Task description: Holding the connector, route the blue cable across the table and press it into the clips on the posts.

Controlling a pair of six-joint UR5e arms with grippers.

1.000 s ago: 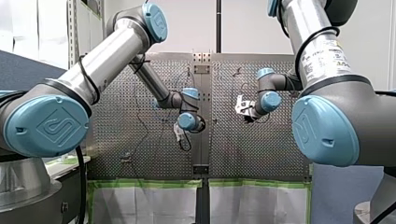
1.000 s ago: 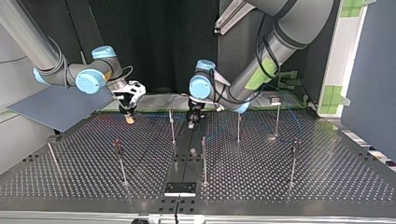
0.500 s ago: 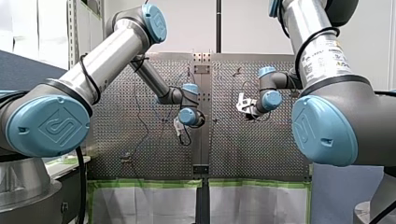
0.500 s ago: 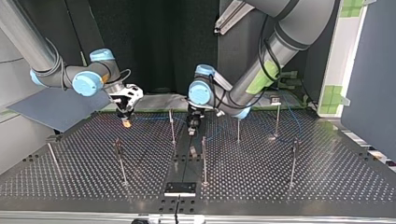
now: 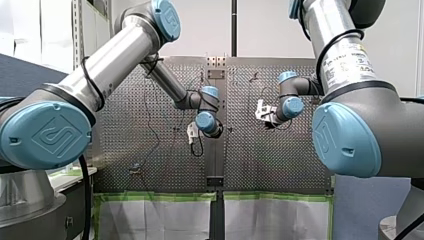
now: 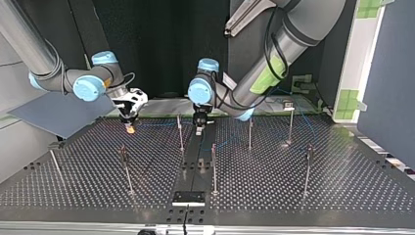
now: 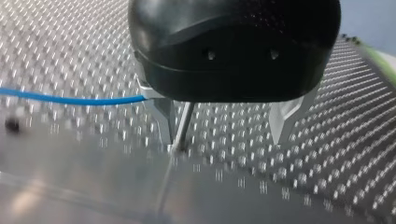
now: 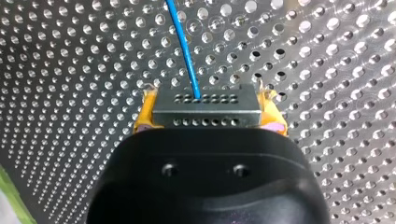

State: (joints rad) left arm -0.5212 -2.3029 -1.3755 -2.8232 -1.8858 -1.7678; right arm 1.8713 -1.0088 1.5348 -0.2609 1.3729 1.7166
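Note:
In the right wrist view my right gripper (image 8: 208,106) is shut, its yellow pads (image 8: 145,113) clamping a grey connector (image 8: 205,117). The blue cable (image 8: 183,44) leaves the connector and runs away over the perforated table. In the top view this gripper (image 6: 129,128) hangs at the back left, and the cable (image 6: 157,124) stretches from it toward a thin post (image 6: 180,131). My left gripper (image 7: 224,129) is open with nothing between its metal fingers (image 7: 162,116). A post (image 7: 185,122) stands just inside one finger, and the cable (image 7: 70,100) ends behind that finger. It hovers near the table's middle (image 6: 199,128).
Several more thin posts stand on the table, among them one in the middle (image 6: 214,166), one toward the right (image 6: 250,133) and one at the front right (image 6: 308,169). A black block (image 6: 188,198) sits at the table's near edge. More blue cable lies at the back right (image 6: 302,116).
My left gripper has shifted toward the top view's left. My right gripper, still holding the connector, has drifted slightly to that view's left.

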